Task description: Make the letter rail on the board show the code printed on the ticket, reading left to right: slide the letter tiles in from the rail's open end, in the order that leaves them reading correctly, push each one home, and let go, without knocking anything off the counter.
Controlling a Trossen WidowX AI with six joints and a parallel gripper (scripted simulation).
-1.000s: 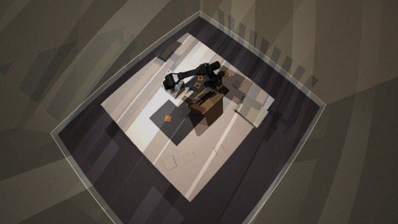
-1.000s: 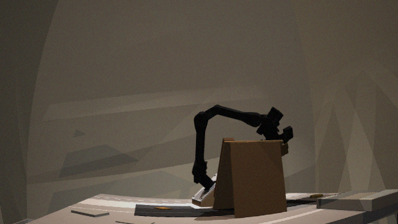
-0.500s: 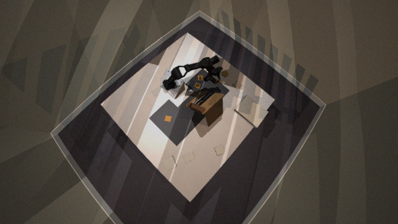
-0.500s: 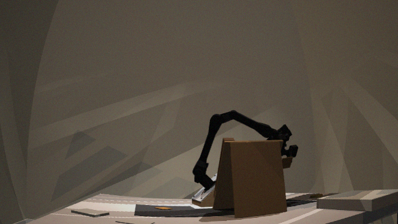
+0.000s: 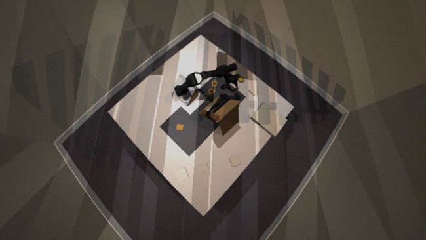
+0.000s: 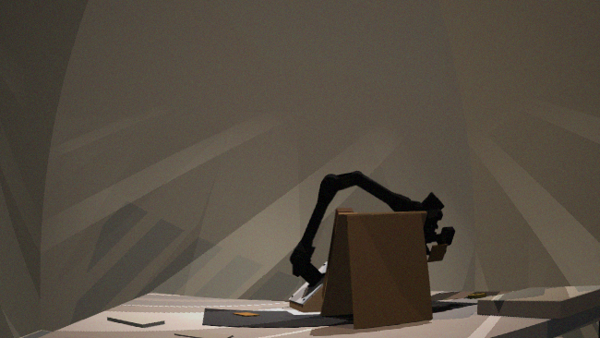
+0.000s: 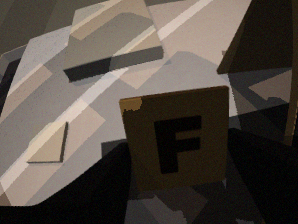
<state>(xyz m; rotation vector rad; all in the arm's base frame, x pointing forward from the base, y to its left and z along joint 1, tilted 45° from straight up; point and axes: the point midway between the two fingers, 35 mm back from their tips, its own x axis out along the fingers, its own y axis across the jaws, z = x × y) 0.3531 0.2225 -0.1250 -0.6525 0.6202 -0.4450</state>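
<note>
My gripper (image 5: pixel 232 86) (image 6: pixel 438 245) (image 7: pixel 178 143) is shut on an orange-brown tile (image 6: pixel 438 253) (image 7: pixel 189 107) marked with a dark F. The tile is held in the air beyond the right end of the brown tent-shaped board (image 5: pixel 231 119) (image 6: pixel 390 268). The board's rail side faces away in the exterior view and is small and dark in the top view; the rail's letters and the ticket's code cannot be read. Two orange tiles with dark marks, one (image 5: pixel 213 83) above the other (image 5: pixel 211 91), lie behind the board. Another orange tile (image 5: pixel 179 126) (image 6: pixel 246 314) lies to the left of the board, its letter unreadable.
A thick pale slab (image 5: pixel 270 122) (image 6: pixel 522 307) (image 7: pixel 115 42) lies right of the board. A round yellow piece (image 5: pixel 241 79) (image 6: pixel 476 295) is near the gripper. Thin pale squares (image 5: pixel 181 174) (image 5: pixel 234 160) lie near the front edges. The board stands close to the arm.
</note>
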